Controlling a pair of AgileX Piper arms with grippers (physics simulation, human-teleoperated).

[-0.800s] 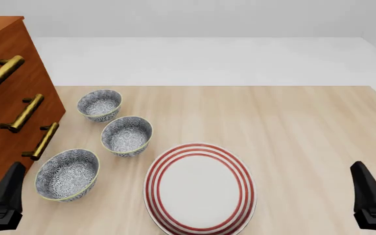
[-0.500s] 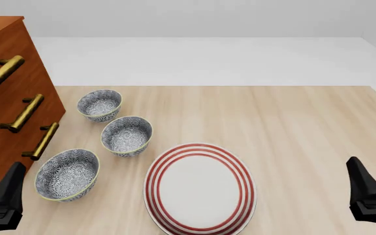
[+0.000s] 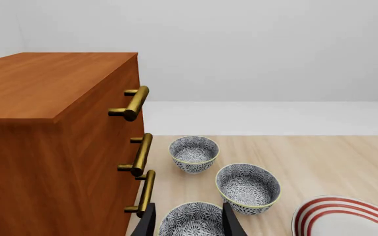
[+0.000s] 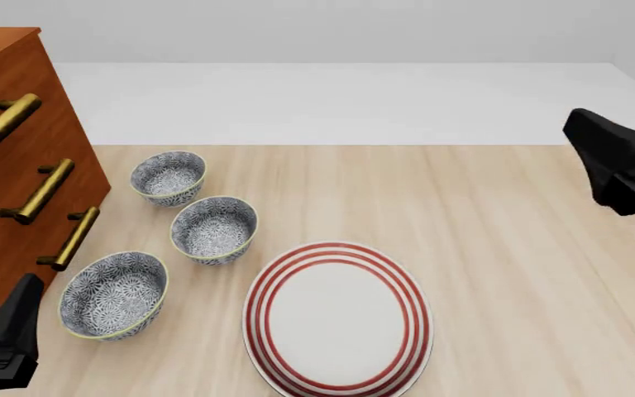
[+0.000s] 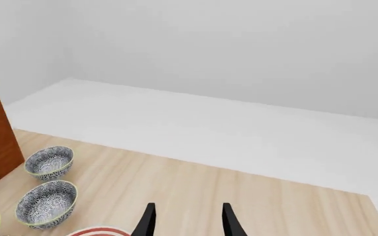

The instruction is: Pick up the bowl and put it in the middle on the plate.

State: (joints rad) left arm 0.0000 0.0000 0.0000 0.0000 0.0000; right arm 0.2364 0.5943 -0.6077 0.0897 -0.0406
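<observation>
Three alike blue-grey patterned bowls stand in a row left of the plate (image 4: 337, 322): a far bowl (image 4: 168, 176), a middle bowl (image 4: 214, 229) and a near bowl (image 4: 113, 294). The white plate with red rings lies at the table's front centre, with nothing on it. My left gripper (image 4: 14, 327) hangs low at the front left, open. In the left wrist view the near bowl (image 3: 190, 222) shows between its open fingers (image 3: 151, 221), beyond their tips. My right gripper (image 4: 618, 141) is high at the right edge, open and holding nothing, its fingers (image 5: 228, 221) well apart.
A brown wooden dresser (image 4: 20, 165) with brass bar handles (image 4: 47, 190) stands along the table's left side, close to the bowls. The dresser (image 3: 45, 147) fills about the left third of the left wrist view. A white floor lies beyond the table's far edge.
</observation>
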